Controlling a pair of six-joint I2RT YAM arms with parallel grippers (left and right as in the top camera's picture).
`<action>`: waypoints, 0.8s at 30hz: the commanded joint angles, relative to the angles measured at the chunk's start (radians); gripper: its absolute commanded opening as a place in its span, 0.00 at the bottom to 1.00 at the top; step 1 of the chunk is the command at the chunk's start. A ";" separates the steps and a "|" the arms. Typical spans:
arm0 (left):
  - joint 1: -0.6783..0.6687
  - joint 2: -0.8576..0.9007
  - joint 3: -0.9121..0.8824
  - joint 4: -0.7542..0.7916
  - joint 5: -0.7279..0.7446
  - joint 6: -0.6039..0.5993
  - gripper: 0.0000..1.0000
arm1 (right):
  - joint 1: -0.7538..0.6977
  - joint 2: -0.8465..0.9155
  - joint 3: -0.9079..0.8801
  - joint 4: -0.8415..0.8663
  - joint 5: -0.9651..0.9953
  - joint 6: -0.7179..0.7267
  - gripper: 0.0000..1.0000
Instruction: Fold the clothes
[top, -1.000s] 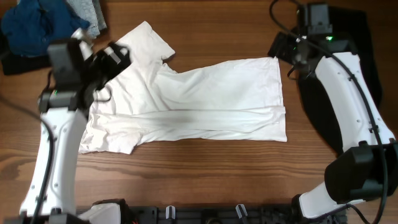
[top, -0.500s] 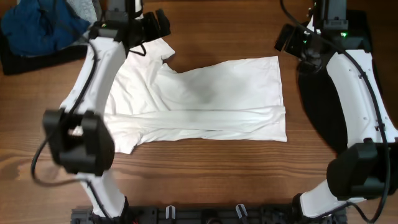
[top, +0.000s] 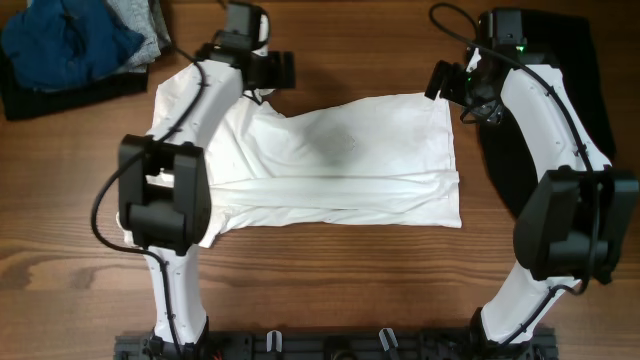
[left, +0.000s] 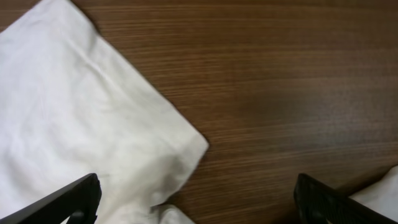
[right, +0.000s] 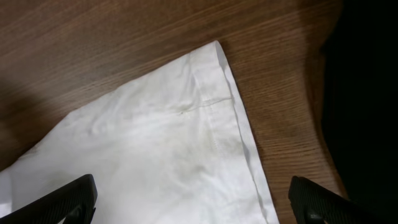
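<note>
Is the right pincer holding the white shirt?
No, in the right wrist view the right pincer stands wide open above a corner of the white shirt, gripping nothing.

No text, label, brand mark, number or sign can be read in any of the three views.
</note>
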 joint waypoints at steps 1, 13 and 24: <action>-0.068 0.056 0.029 0.017 -0.122 0.114 1.00 | 0.001 0.023 0.018 -0.002 -0.018 0.001 1.00; -0.070 0.137 0.029 0.043 -0.204 0.117 0.99 | 0.001 0.024 0.018 -0.024 -0.018 -0.002 1.00; -0.030 0.166 0.029 0.057 -0.203 0.113 0.93 | 0.001 0.024 0.018 -0.031 -0.017 -0.003 0.99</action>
